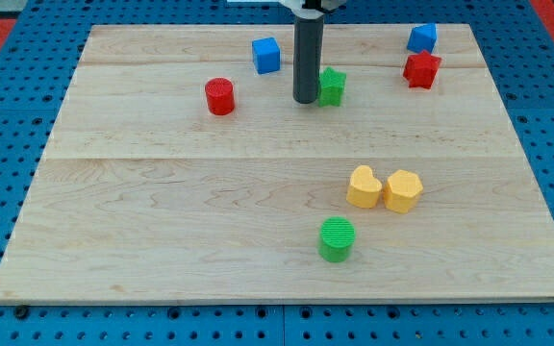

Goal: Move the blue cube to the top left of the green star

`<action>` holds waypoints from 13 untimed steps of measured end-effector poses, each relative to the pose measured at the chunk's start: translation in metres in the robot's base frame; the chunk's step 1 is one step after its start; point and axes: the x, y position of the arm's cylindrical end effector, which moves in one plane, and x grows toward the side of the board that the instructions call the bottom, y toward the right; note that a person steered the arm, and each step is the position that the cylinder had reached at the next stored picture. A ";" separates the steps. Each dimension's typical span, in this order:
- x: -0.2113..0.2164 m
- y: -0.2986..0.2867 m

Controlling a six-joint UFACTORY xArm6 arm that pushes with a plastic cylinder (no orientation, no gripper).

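Wooden board (162, 192): your upright rod, my tip (306, 100) touching green star (332, 86) at nine o'clock; blue cube (266, 55) near top edge; no pincer fitted.

You cannot see the left side of the green star (333, 86), because the dark rod stands in front of it, and whether my tip (306, 100) touches the star there cannot be told. The rod's upper part and the arm that carries it are cut off by the view's top edge, so only a little of the white mount shows. The blue block (422, 37) near the view's top right is small, but you can make out its triangular shape.
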 end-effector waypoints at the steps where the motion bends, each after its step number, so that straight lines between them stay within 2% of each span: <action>1: -0.033 0.049; 2: -0.058 0.084; 3: 0.018 -0.001; 4: 0.028 -0.153; 5: 0.014 -0.166; 6: -0.018 -0.124; 7: -0.044 -0.144; 8: -0.071 -0.100; 9: -0.078 -0.042; 10: -0.088 -0.031; 11: -0.113 -0.057; 12: -0.118 0.013; 13: -0.107 0.020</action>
